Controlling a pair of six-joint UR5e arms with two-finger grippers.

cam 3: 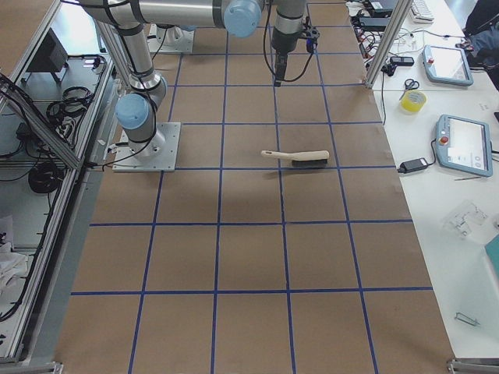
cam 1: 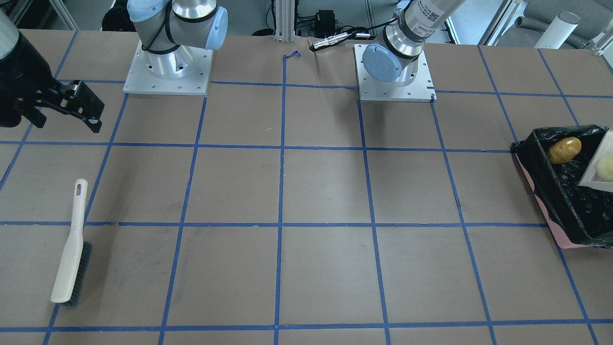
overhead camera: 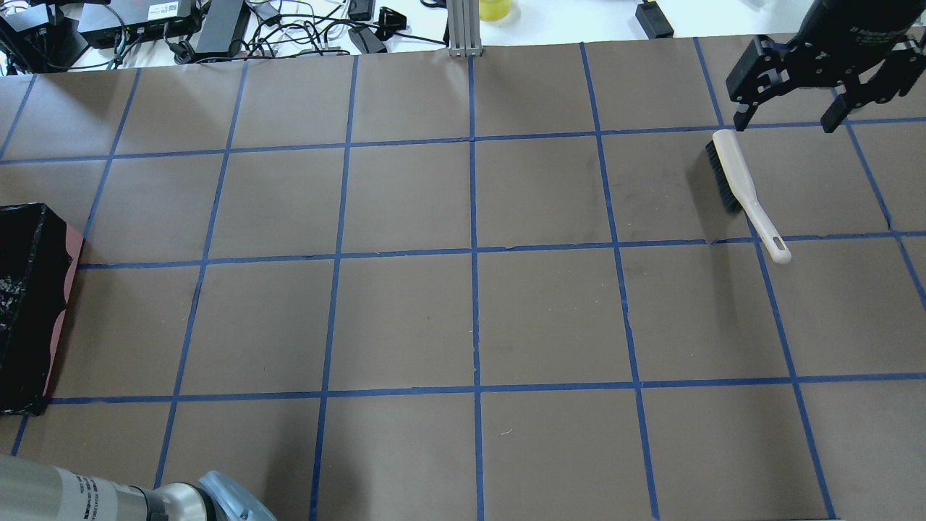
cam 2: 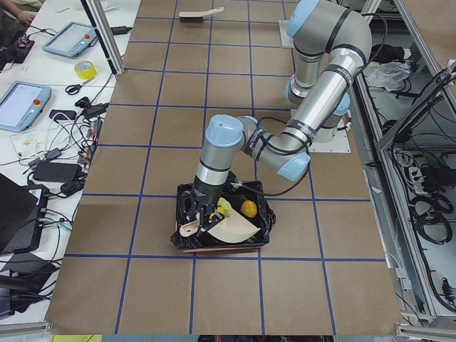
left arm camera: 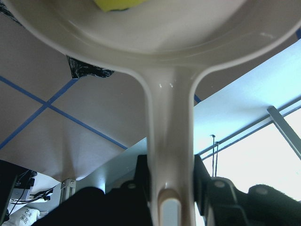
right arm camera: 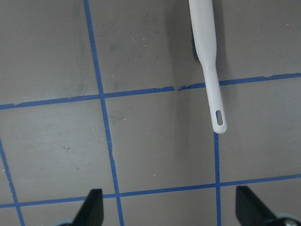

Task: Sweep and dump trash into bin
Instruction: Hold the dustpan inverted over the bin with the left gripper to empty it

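Note:
The bin, lined with black plastic, sits at the table's end and also shows in the overhead view. Above it my left gripper is shut on the handle of the beige dustpan, which is tilted into the bin. Of the trash, the orange-brown lump lies in the bin. The pale slice and the yellow wedge rest on the pan. My right gripper hangs open and empty above the far end of the table.
The beige brush lies flat on the brown table, bristles away from my right gripper, its handle pointing toward the robot. Blue tape lines grid the table. Cables and boxes line the far edge.

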